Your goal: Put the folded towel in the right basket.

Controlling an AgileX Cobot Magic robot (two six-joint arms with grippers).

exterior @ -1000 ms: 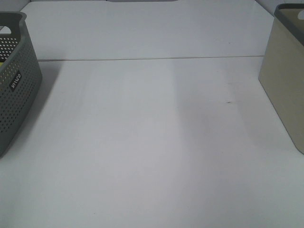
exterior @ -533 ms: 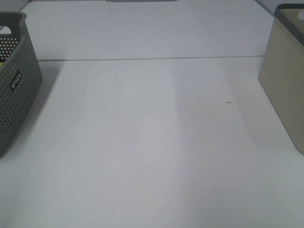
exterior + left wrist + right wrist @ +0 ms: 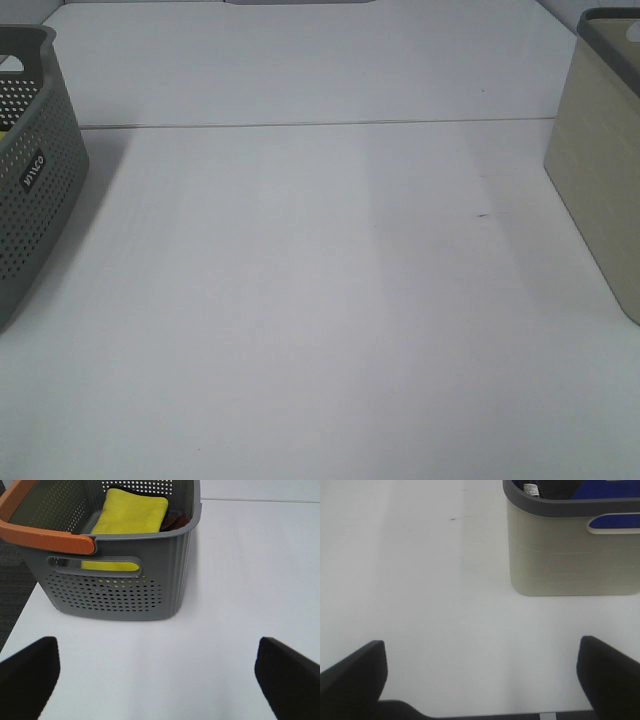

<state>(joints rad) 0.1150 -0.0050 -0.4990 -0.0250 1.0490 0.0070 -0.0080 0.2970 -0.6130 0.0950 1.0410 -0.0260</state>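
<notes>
A folded yellow towel (image 3: pixel 131 515) lies inside the grey perforated basket (image 3: pixel 125 595) with an orange handle (image 3: pixel 45 536); this basket stands at the left edge of the high view (image 3: pixel 30 170). The beige right basket (image 3: pixel 600 180) with a grey rim stands at the right edge; the right wrist view (image 3: pixel 570 555) shows something blue (image 3: pixel 602 491) inside it. My left gripper (image 3: pixel 160 675) is open and empty, short of the grey basket. My right gripper (image 3: pixel 480 677) is open and empty, short of the beige basket. Neither gripper shows in the high view.
A white table (image 3: pixel 320 300) with a seam line (image 3: pixel 320 124) across its back part lies between the two baskets. A small dark mark (image 3: pixel 483 214) sits on the table towards the right. A dark item (image 3: pixel 172 521) lies beside the towel in the grey basket.
</notes>
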